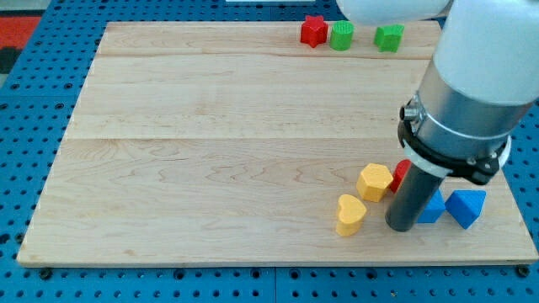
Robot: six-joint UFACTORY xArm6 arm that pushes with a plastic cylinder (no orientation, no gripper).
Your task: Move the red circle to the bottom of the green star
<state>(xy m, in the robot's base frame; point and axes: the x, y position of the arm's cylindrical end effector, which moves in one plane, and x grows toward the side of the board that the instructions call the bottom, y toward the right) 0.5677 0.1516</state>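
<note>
The red circle (401, 174) lies near the view's bottom right, mostly hidden behind my rod; only its left edge shows. The green star (388, 37) sits far from it at the view's top edge, right of centre. My tip (402, 227) rests on the board just below the red circle, between the yellow heart (350, 214) on its left and a blue block (432, 207) on its right. I cannot tell whether the rod touches the red circle.
A yellow hexagon (374, 181) touches the red circle's left side. A blue triangle-like block (466, 207) lies right of the other blue block. A red star (313, 30) and a green circle (341, 35) sit left of the green star. The arm's grey body (472, 93) hangs over the board's right side.
</note>
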